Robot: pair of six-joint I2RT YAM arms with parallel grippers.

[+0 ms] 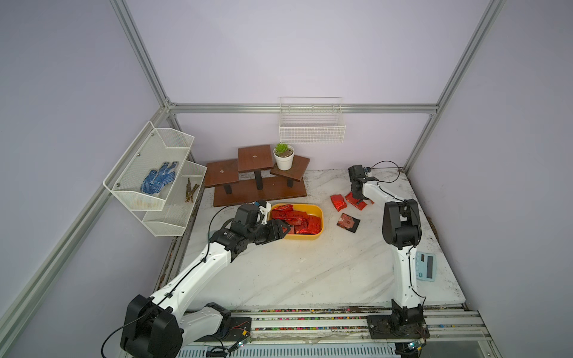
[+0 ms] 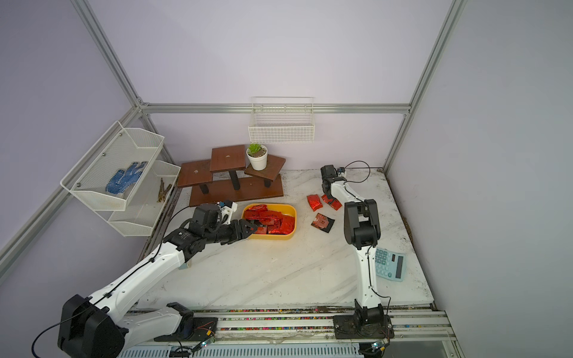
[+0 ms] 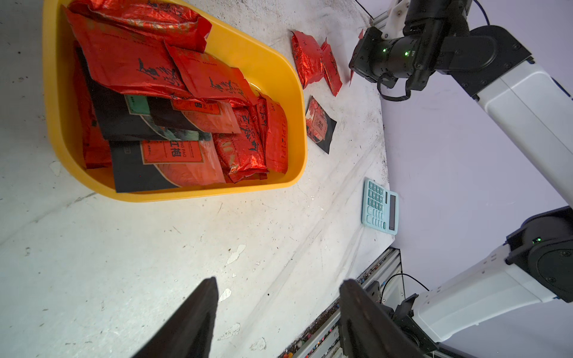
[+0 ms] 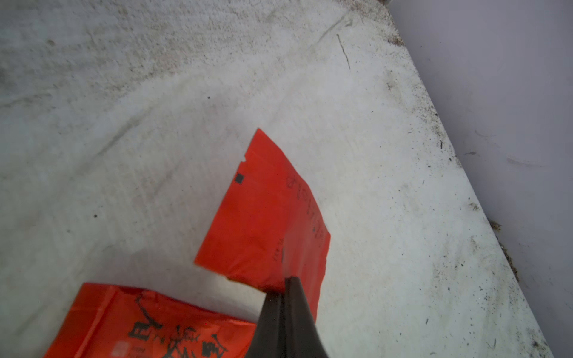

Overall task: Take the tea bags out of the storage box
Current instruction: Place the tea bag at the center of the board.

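The yellow storage box (image 1: 321,218) (image 2: 294,217) (image 3: 273,71) sits mid-table and holds several tea bags (image 1: 302,221) (image 2: 274,221) (image 3: 133,62), red foil pouches and black sachets. My left gripper (image 1: 283,227) (image 2: 249,227) (image 3: 280,280) hovers open and empty at the box's left end. At the far right my right gripper (image 1: 356,198) (image 2: 330,198) (image 4: 286,280) is shut on the edge of a red tea bag (image 4: 266,217), low over the table. Another red pouch (image 4: 148,325) lies beside it. A red pouch (image 1: 338,202) and a black sachet (image 1: 348,222) lie on the table right of the box.
A pale blue calculator (image 1: 426,266) (image 2: 390,264) (image 3: 380,206) lies at the table's right edge. A wooden tiered stand (image 1: 257,183) with a potted plant (image 1: 283,158) stands behind the box. A wire basket (image 1: 311,127) hangs on the back wall, a mesh shelf (image 1: 155,173) on the left.
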